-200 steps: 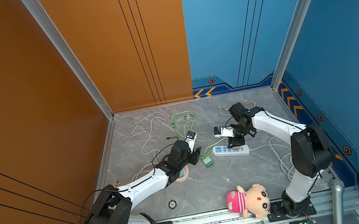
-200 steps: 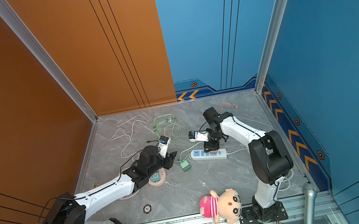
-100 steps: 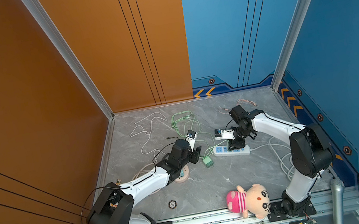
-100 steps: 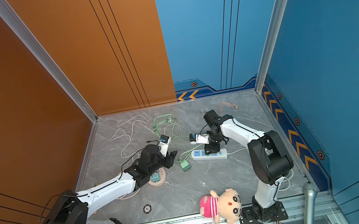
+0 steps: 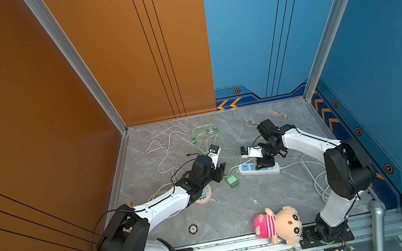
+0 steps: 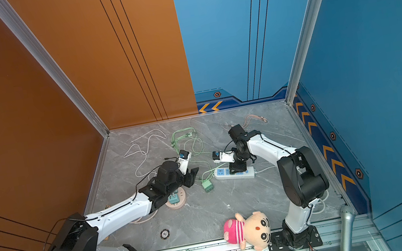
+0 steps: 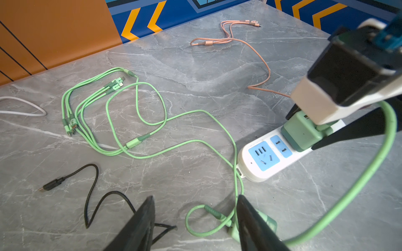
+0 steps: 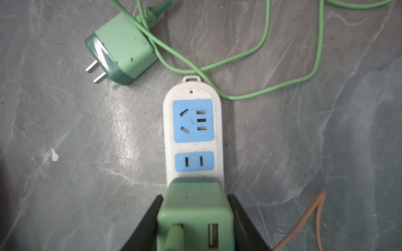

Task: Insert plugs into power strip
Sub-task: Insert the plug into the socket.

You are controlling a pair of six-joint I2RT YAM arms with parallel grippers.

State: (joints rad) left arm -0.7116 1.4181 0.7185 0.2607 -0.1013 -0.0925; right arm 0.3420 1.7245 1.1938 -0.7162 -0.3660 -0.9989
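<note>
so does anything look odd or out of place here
A plush doll lies at the front of the table, unrelated to plugs. A mint green plug lies on its side, prongs bare, beside the power strip.

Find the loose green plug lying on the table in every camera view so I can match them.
Top view: loose green plug mid-table, beside the power strip's free end.
Top view: plug in the same spot, beside the strip.
Left wrist: plug half hidden behind the left tool.
Right wrist: plug just off the strip's end, prongs showing.
Shared landmark: the white power strip.
</note>
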